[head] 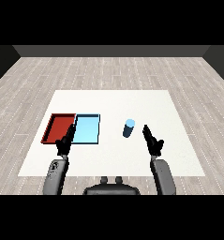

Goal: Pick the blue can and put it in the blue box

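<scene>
- The blue can [129, 128] stood upright on the desk [113, 101], right of frame centre, apart from the blue tray [87, 129].
- Right robot hand [153, 139] was spread, fingers straight, just beside the can; left robot hand [65, 142] likewise held nothing.
- The can looked light, rigid, probably slick; it was best wrapped around mid-height.

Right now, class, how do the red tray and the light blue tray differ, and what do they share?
Colour: the red tray is dark red, the light blue tray pale blue. Place: the red tray lies farther left, at the table's edge; the light blue tray lies nearer the blue can. Cover: the left hand overlaps the strip where the two trays meet. Shared: both are shallow, rectangular, lie flat side by side and hold nothing.
</scene>
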Motion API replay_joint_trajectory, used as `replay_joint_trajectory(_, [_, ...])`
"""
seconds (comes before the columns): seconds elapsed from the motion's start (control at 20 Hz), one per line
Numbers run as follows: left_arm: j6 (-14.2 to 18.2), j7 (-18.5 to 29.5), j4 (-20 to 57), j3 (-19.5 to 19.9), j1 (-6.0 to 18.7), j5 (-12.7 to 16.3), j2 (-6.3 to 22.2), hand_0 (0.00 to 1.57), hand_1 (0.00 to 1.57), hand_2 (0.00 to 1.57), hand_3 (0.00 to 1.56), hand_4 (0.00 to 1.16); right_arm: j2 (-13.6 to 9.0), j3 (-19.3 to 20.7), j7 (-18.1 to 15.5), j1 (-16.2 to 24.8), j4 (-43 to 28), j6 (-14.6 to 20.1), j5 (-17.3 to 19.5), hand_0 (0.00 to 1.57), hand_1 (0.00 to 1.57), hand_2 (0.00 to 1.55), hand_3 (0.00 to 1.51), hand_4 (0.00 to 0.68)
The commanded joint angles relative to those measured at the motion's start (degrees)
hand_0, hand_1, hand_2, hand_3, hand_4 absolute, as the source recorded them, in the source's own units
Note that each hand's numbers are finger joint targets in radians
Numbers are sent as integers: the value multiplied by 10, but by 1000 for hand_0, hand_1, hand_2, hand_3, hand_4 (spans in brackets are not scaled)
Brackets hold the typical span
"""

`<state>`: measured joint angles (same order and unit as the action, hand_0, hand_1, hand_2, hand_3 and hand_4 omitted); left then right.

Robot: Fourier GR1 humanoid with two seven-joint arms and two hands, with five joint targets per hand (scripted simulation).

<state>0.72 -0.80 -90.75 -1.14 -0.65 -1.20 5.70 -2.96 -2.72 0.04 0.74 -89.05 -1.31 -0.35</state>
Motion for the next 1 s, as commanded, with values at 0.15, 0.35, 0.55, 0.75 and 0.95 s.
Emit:
replay_joint_trajectory(0.15, [-10,1,-3,21,16,12,3,0,0,0,0,0,-46,81,-5,-122,90,-13,-19,0,0,0,0,0])
replay_joint_trajectory(0.35, [-20,132,-74,24,44,49,-27,0,0,0,0,0,-35,105,-82,-159,72,-72,-102,0,0,0,0,0])
replay_joint_trajectory(0.55, [-42,194,-25,43,55,59,-19,0,0,0,0,0,-67,124,-94,-192,118,-111,-118,0,0,0,0,0])
replay_joint_trajectory(0.75, [-55,169,-64,42,31,68,-11,0,0,0,0,0,-74,143,-156,-186,182,-132,-124,0,0,0,0,0])
replay_joint_trajectory(0.95, [-73,195,-59,54,22,79,-5,0,0,0,0,0,-57,122,-172,-200,188,-109,-101,0,0,0,0,0])
